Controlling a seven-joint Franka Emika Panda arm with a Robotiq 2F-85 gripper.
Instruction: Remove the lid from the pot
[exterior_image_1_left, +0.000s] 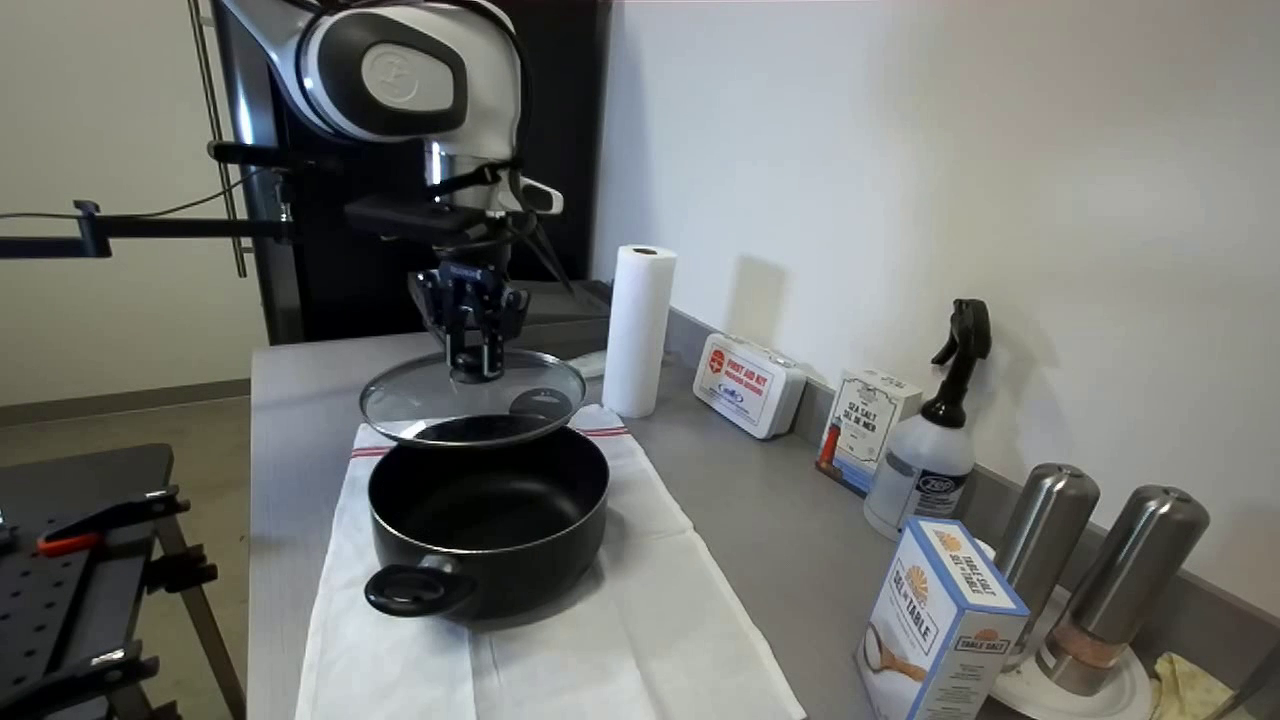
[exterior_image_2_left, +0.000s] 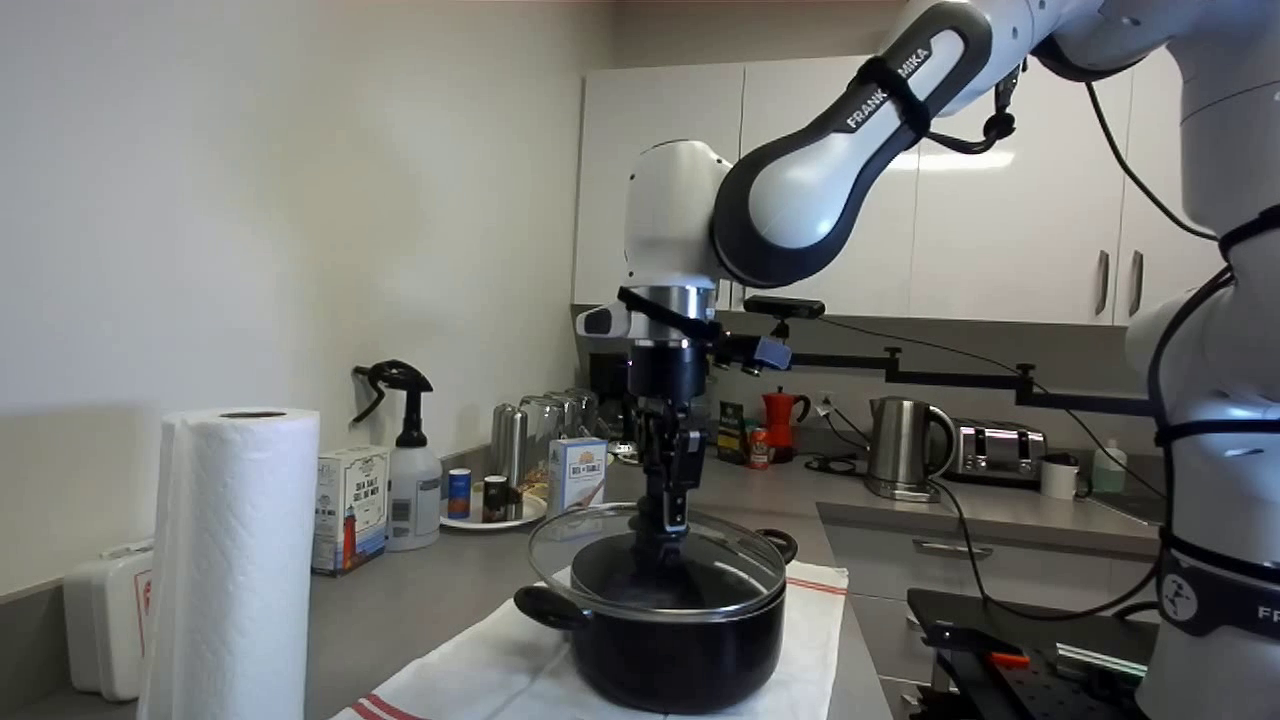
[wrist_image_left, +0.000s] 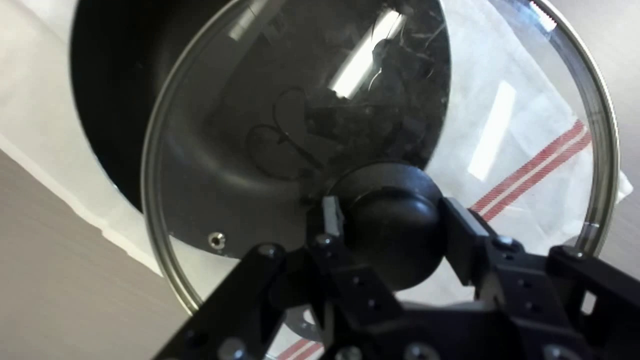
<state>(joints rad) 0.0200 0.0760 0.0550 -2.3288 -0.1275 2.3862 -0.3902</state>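
Gripper (wrist_image_left: 394, 227) clenched on black knob (wrist_image_left: 392, 252) of lid (exterior_image_1_left: 455, 402). Lid off-centre over pot (exterior_image_1_left: 535, 570), part of opening uncovered; rim contact unclear. Pot on white cloth (exterior_image_1_left: 620, 650), on grey counter (exterior_image_1_left: 760, 530). Paper towel roll (exterior_image_1_left: 640, 335) is nearest item, first aid kit (exterior_image_1_left: 748, 388) beside it. Along wall (exterior_image_1_left: 1000, 180): sea salt box (exterior_image_1_left: 865, 430), spray bottle (exterior_image_1_left: 915, 475), two steel grinders (exterior_image_1_left: 1130, 570); table salt box (exterior_image_1_left: 935, 625) near grinders. Kettle (exterior_image_2_left: 898, 450), toaster (exterior_image_2_left: 997, 452) side by side.
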